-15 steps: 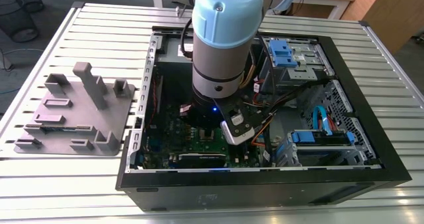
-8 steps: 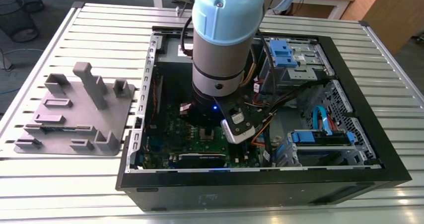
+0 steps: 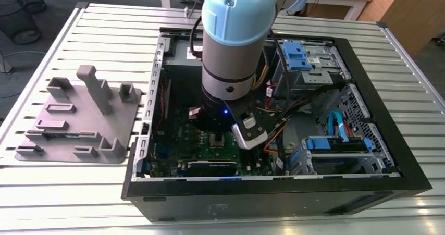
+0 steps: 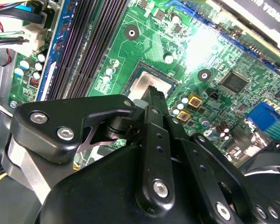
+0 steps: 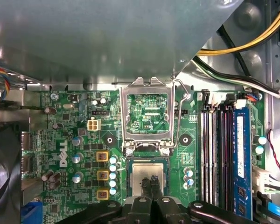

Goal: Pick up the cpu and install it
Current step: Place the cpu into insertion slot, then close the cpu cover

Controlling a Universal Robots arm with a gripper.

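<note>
we see the cpu lying flat in its socket on the green board, in the lower middle of the exterior view. the metal frame stands open so the chip can sit there. our gripper has its jaws together, and its tips seem to touch the chip.

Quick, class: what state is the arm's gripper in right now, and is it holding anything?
Gripper: shut, with nothing seen held in it, right over the cpu.
</note>
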